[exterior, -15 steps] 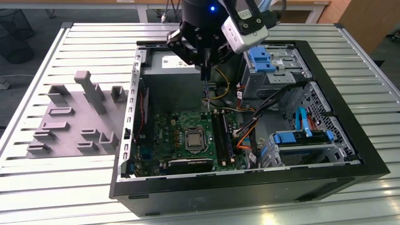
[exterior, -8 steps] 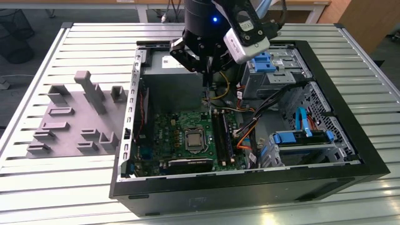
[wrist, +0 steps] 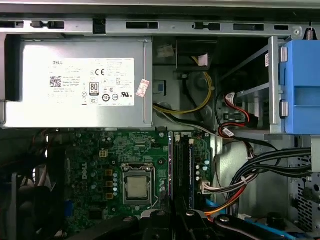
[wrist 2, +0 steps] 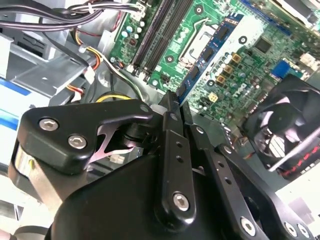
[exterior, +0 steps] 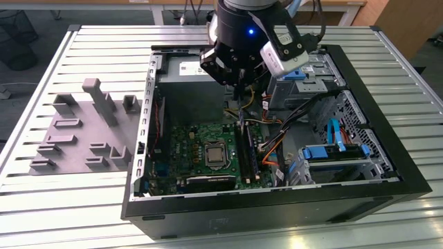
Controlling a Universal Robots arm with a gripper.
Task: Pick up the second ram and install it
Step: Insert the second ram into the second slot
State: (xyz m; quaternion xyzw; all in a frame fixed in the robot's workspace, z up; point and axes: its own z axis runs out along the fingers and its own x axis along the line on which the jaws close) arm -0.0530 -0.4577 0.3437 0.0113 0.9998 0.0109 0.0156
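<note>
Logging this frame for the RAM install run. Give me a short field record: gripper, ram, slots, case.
gripper: above the open case, over the motherboard's far end, fingers pinched together
second ram: thin edge between the fingertips in the second wrist view, above the board
ram slots: long black slots beside the CPU socket; one stick looks seated
motherboard: flat on the case floor
case: side open, lying on a slatted table

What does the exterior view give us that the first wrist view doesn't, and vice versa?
Exterior view alone: the grey fixture block on the slatted table, the black case's front panel, and the gripper from outside, over the case.
First wrist view alone: the labelled face of the silver power supply, seen straight on.
Both: the green motherboard with its processor socket, the memory slots, the cable bundle.
</note>
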